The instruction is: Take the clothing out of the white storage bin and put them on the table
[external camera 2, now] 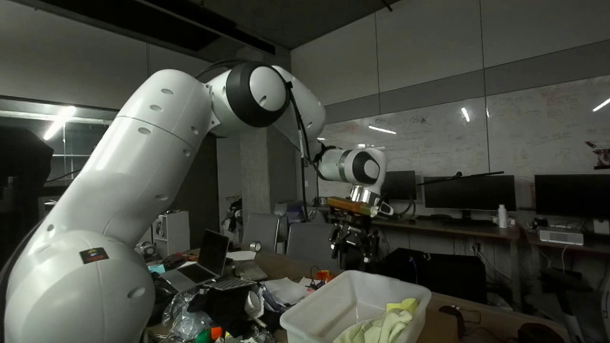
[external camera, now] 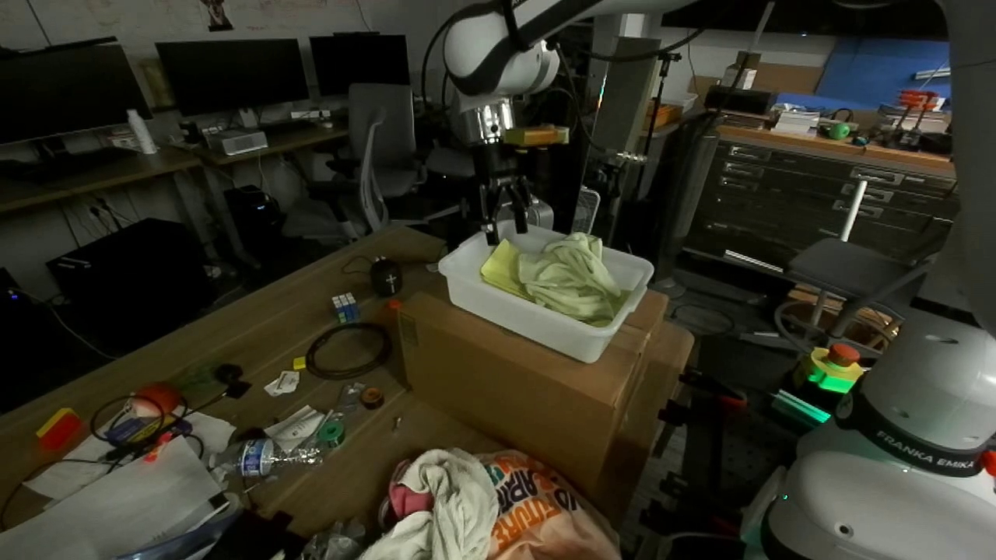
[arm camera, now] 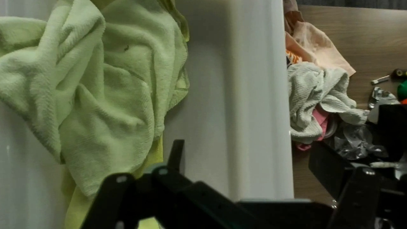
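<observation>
Item, your hand (external camera: 506, 227): fingers spread wide, nothing between them; it hangs above the white storage bin (external camera: 529, 320), near one end.

Item, garments out: a heap on your tabletop (external camera: 436, 428), comprising one whitish garment (external camera: 459, 498), one orange printed garment (external camera: 537, 505) and one pink-red garment (external camera: 408, 500), partly covered.

Item, garments left in the bin: one pale green garment (external camera: 568, 276), bunched, lying over a yellow piece (external camera: 502, 268) that looks like cloth too.

Progress: probably past halfway; you appear to have two pieces to lift, though the folds could hide another.

Edges: the bin sits on a cardboard box (external camera: 506, 404), so you have its rim and then the box's top edge to pass on the way to the heap. In the wrist view one finger shows over the bin's inside, the other beyond its long wall; you would likely need to shift toward the cloth before lowering, or risk catching that wall.

Room: a strip of bin floor shows beside the green garment, on the heap's side, which should admit a finger. Bare wood shows between the heap and a plastic bottle (external camera: 264, 457).
</observation>
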Controlling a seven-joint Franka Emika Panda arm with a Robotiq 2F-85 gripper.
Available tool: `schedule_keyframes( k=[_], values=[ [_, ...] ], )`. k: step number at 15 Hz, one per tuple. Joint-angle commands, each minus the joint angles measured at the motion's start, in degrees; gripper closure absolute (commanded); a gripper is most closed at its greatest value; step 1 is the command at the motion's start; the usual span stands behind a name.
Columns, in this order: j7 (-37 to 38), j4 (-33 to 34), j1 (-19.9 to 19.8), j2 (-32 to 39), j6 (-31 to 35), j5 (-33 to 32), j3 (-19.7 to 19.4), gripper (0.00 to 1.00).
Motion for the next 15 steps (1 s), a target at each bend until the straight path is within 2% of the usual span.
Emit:
schedule_keyframes(
  k=[1, 6, 15],
  values=[
    [3.2, -9.7, 1.5, -2.0, 9.6, -2.6, -0.4, 0.00],
    [7.4, -15.9, 2.1, -1.8, 17.1, -5.5, -0.8, 0.00],
    [9.8, -16.5, -0.5, -5.7, 23.0, -4.7, -3.8, 0.00]
  ],
)
